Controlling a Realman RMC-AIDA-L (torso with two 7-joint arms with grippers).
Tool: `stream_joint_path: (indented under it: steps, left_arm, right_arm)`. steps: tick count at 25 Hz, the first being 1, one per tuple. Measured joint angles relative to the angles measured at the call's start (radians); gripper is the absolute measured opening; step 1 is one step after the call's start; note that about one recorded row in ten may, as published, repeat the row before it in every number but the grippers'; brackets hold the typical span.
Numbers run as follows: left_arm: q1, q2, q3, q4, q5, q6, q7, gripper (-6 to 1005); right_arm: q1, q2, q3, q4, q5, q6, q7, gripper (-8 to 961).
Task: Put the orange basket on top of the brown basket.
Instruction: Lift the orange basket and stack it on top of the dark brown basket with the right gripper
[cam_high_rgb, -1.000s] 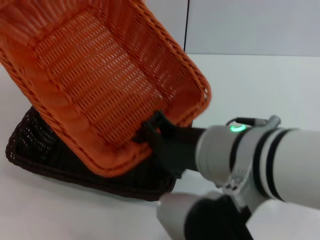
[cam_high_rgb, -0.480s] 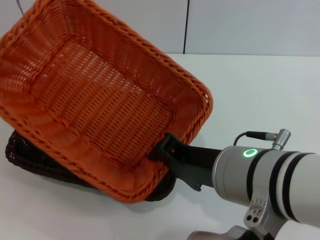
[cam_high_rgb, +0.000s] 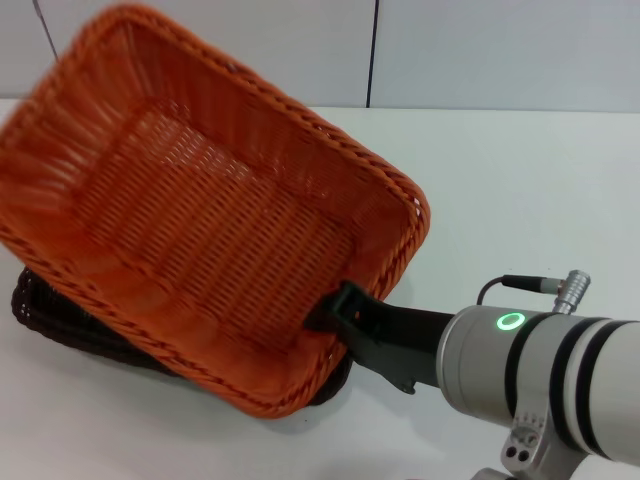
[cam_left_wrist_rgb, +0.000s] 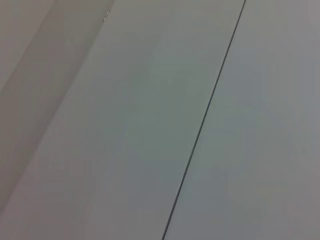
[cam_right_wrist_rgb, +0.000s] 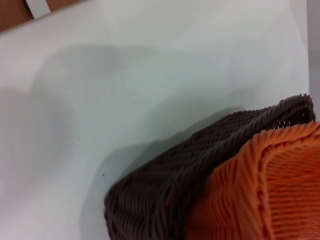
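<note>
Pinching the orange basket (cam_high_rgb: 200, 230) by its lower-right rim, the right gripper (cam_high_rgb: 335, 310) tilts it over the brown basket (cam_high_rgb: 60, 315), lower left on the table (cam_high_rgb: 520, 180), for nesting.

You find no readable text, label, brand, number or sign in any of the three views. The only mark of any kind is a small lit green ring on the right arm's (cam_high_rgb: 545, 375) white wrist housing in the head view, and it carries no letters or digits. The orange basket (cam_high_rgb: 200, 230), the brown basket (cam_right_wrist_rgb: 200, 170) and the white bench (cam_high_rgb: 520, 190) bear no print you can read. The left wrist view shows only plain grey panels (cam_left_wrist_rgb: 150, 120) without writing.
</note>
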Motion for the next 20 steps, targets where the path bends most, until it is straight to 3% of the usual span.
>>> stream_joint_path:
  steps: [4,10,20]
  left_arm:
    - [-0.003,0.000,0.000,0.001,0.000,0.000,0.000,602]
    - [-0.008,0.000,0.000,0.001,-0.008,-0.004,-0.003,602]
    - [-0.003,0.003,0.000,0.007,-0.044,-0.008,0.000,602]
  right_arm:
    - [-0.009,-0.008,0.008,0.003,-0.003,-0.012,-0.008,174]
    - [-0.001,-0.020,0.011,0.003,-0.003,-0.035,-0.031,393]
    - [-0.008,-0.015,-0.006,0.011,-0.003,-0.071,-0.152,420]
